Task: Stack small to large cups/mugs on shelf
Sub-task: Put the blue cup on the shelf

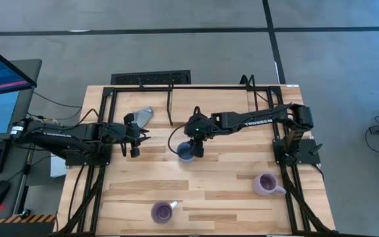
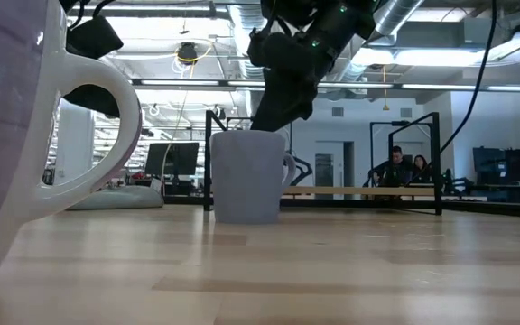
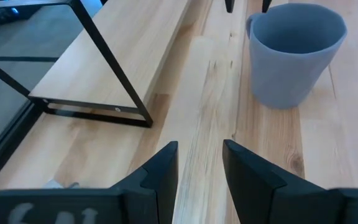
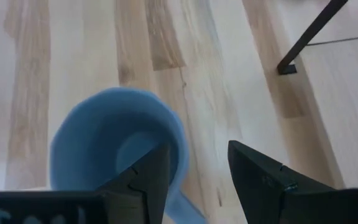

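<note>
The blue-grey mug [image 1: 185, 153] stands upright on the table's middle, just in front of the shelf [image 1: 170, 105]. It also shows in the low view [image 2: 246, 176]. My right gripper [image 1: 197, 149] is open and comes down over the mug's rim. In the right wrist view [image 4: 194, 171] one finger stands over the mug's inside and the other outside its wall, by the handle [image 4: 182, 210]. My left gripper [image 1: 135, 149] is open and empty, to the mug's left. The purple mug [image 1: 162, 212] stands near the front edge. The pale lilac mug [image 1: 266, 184] stands at the right. My right gripper's fingers stand on either side of the mug's wall [image 4: 178, 140] next to the handle, pointing down from above. I cannot tell whether either finger touches the mug. The mug stands on the table.
A grey wedge-shaped object [image 1: 144, 116] lies by the shelf's left end. The shelf's black legs [image 3: 107, 68] and its wooden board [image 3: 126, 46] stand between my two arms at the far side. People sit in the room beyond the table [image 2: 395, 167].
</note>
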